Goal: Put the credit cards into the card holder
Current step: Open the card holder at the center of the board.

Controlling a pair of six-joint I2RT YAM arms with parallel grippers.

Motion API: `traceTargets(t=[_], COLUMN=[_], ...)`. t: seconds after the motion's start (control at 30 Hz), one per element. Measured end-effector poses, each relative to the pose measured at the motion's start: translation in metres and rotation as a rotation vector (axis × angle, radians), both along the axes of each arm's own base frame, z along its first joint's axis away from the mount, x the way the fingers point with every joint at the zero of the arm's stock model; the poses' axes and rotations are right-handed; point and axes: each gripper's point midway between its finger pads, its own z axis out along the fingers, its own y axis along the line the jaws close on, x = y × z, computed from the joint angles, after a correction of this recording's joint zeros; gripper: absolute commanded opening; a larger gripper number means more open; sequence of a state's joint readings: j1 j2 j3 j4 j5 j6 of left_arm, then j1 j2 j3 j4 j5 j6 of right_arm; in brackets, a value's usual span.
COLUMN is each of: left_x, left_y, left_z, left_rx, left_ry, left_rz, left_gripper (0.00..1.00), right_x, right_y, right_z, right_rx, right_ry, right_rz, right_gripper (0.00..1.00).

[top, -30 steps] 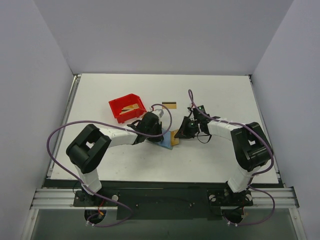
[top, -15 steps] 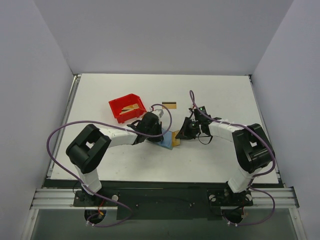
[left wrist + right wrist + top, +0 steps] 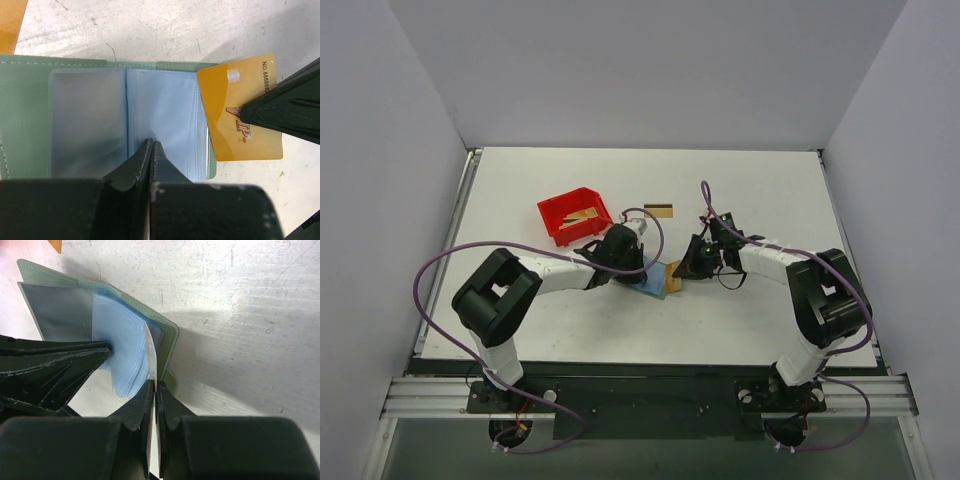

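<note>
The card holder (image 3: 655, 284) lies open at the table's middle, grey-green outside, light blue pockets inside (image 3: 160, 110). My left gripper (image 3: 638, 264) is shut, its tips (image 3: 151, 143) pressing down on the blue pockets at the fold. My right gripper (image 3: 688, 267) is shut on a gold credit card (image 3: 240, 115) and holds it on edge (image 3: 151, 352). The card's left end overlaps the holder's right edge (image 3: 167, 340). A second card with a dark stripe (image 3: 658, 210) lies on the table behind. More gold cards (image 3: 584, 215) lie in the red bin.
The red plastic bin (image 3: 560, 208) stands just behind and left of my left gripper. An orange-gold corner (image 3: 11, 20) shows at the left wrist view's top left. The two grippers sit close together over the holder. White walls enclose the table.
My right gripper has drawn the gold card a little to the right, so slightly more of it shows beside the holder. My left gripper has stayed on the holder.
</note>
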State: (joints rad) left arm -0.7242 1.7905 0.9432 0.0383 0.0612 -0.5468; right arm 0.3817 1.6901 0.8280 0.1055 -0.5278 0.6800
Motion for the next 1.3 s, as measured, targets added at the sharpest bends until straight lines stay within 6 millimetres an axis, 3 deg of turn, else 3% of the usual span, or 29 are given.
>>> traceTargets(t=[0.77,1.3], left_x=[0.0,0.002], left_y=[0.0,0.002], left_z=[0.0,0.0], left_rx=[0.0,0.002], left_ry=[0.0,0.001], left_rz=[0.0,0.006], left_gripper=[0.0,0.0], right_x=[0.0,0.002], right_y=[-0.001,0.011], right_z=[0.0,0.001], right_rx=[0.0,0.087], right_ry=[0.001,0.042], right_rz=[-0.001,0.006], right_gripper=[0.0,0.0])
